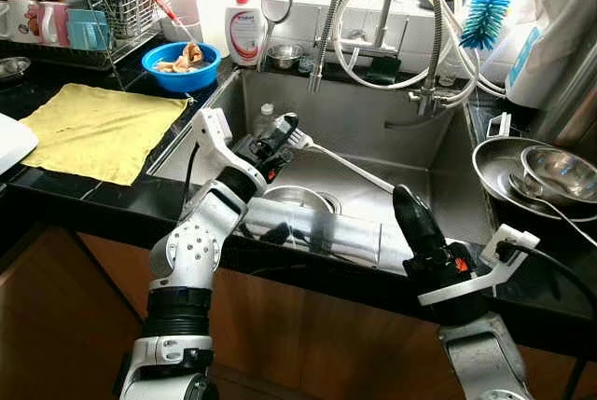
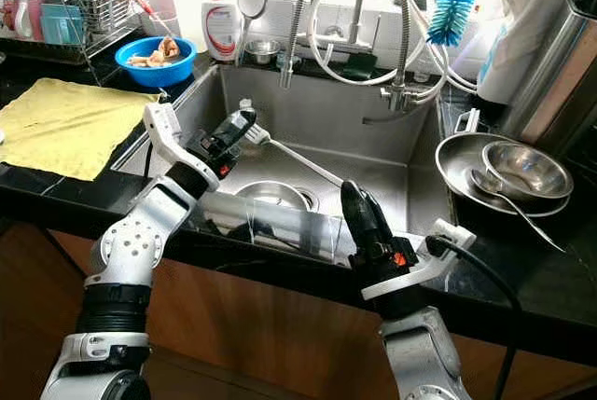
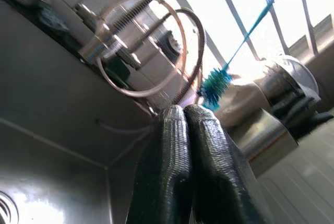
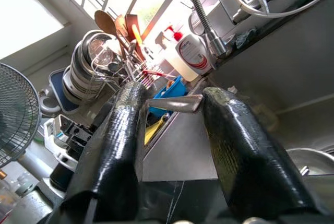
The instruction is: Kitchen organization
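Organization appears barely begun, in my judgement. The sink (image 1: 373,130) holds a steel bowl (image 1: 297,199) at its bottom, and a long white utensil (image 1: 350,169) is held slantwise over the basin. The left hand (image 1: 284,130) hangs over the sink with its fingers pressed together, gripping the utensil by its head. The right hand (image 1: 407,206), at the front rim, has its fingers spread and empty. Steel bowls (image 1: 536,176) sit on the right tabletop, a yellow cloth (image 1: 98,130) on the left.
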Motion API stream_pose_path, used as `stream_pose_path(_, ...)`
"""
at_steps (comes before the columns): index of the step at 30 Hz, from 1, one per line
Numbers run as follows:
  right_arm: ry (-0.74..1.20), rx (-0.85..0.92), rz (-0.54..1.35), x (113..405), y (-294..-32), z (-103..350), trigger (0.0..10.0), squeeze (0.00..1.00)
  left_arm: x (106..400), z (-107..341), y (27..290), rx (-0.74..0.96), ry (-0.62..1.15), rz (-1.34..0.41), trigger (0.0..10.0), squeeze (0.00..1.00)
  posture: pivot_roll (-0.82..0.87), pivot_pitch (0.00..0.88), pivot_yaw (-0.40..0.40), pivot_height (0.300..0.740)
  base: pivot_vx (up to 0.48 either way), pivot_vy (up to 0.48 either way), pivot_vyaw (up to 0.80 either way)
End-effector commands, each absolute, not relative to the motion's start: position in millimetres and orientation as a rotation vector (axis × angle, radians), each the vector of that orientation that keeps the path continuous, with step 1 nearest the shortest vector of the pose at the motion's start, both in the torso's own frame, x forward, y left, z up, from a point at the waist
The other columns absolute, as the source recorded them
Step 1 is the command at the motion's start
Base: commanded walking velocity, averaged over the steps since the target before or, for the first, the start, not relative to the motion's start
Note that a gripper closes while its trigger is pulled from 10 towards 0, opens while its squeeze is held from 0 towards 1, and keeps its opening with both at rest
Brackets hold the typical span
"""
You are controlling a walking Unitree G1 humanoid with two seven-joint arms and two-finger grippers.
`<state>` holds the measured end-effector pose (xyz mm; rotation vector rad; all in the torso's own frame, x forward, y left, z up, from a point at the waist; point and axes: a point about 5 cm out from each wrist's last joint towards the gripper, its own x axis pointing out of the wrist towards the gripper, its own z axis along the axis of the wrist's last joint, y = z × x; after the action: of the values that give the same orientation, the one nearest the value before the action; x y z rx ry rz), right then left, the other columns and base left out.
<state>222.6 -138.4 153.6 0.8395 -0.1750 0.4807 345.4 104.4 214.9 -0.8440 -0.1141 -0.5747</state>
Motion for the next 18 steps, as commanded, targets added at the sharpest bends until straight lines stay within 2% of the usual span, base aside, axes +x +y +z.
stream_pose_path(1, -0.185, 0.821, 0.463, 223.7, -142.4, 154.6, 10.0, 0.00, 353.3, 216.9, 120.2, -0.849, -0.151, -0.434, 0.0, 0.00, 0.05, 0.000, -0.032, 0.740, 0.000, 0.000, 0.00)
stream_pose_path(2, -0.185, 0.821, 0.463, 223.7, -142.4, 154.6, 10.0, 0.00, 353.3, 216.9, 120.2, -0.849, -0.151, -0.434, 0.0, 0.00, 0.05, 0.000, -0.032, 0.740, 0.000, 0.000, 0.00)
stream_pose_path(4, -0.186, 0.822, 0.465, 222.8, -142.8, 154.1, 10.0, 0.00, 358.6, 218.4, 134.1, -0.854, -0.187, -0.306, 0.0, 0.00, 0.05, 0.000, -0.032, 0.740, 0.000, 0.000, 0.00)
stream_pose_path(8, -0.182, 0.822, 0.471, 221.9, -142.0, 153.8, 10.0, 0.00, 360.6, 220.6, 140.9, -0.860, -0.210, -0.245, 0.0, 0.00, 0.05, 0.000, -0.033, 0.740, 0.000, 0.000, 0.00)
stream_pose_path(10, -0.181, 0.822, 0.473, 221.7, -141.2, 153.5, 10.0, 0.00, 362.6, 219.7, 149.0, -0.848, -0.218, -0.177, 0.0, 0.00, 0.05, 0.000, -0.033, 0.740, 0.000, 0.000, 0.00)
stream_pose_path(11, -0.179, 0.823, 0.475, 221.3, -139.8, 153.2, 10.0, 0.00, 364.9, 217.2, 162.6, -0.833, -0.228, -0.071, 0.0, 0.00, 0.05, 0.000, -0.032, 0.740, 0.000, 0.000, 0.00)
stream_pose_path(12, -0.179, 0.823, 0.475, 221.3, -139.8, 153.2, 10.0, 0.00, 364.9, 217.2, 162.6, -0.833, -0.228, -0.071, 0.0, 0.00, 0.05, 0.000, -0.032, 0.740, 0.000, 0.000, 0.00)
stream_pose_path(13, -0.179, 0.823, 0.478, 221.2, -139.2, 153.5, 10.0, 0.00, 364.8, 216.3, 167.9, -0.777, -0.234, -0.025, 3.7, 0.00, 0.05, 0.000, -0.032, 0.740, 0.000, 0.000, 0.00)
stream_pose_path(14, -0.179, 0.821, 0.480, 221.0, -139.1, 153.8, 10.0, 0.00, 364.2, 216.7, 167.3, -0.719, -0.242, -0.020, 10.0, 0.00, 0.06, 0.000, -0.033, 0.740, 0.000, 0.000, 0.00)
stream_pose_path(16, -0.180, 0.820, 0.481, 221.0, -139.1, 153.9, 10.0, 0.00, 364.1, 217.0, 166.5, -0.679, -0.250, -0.016, 10.0, 0.00, 0.06, 0.000, -0.033, 0.740, 0.000, 0.000, 0.00)
stream_pose_path(18, -0.173, 0.772, 0.476, 221.9, -139.6, 154.3, 10.0, 0.00, 362.4, 222.3, 150.4, -0.481, -0.287, -0.070, 10.0, 0.00, 0.06, 0.000, -0.038, 0.740, 0.000, 0.000, 0.00)
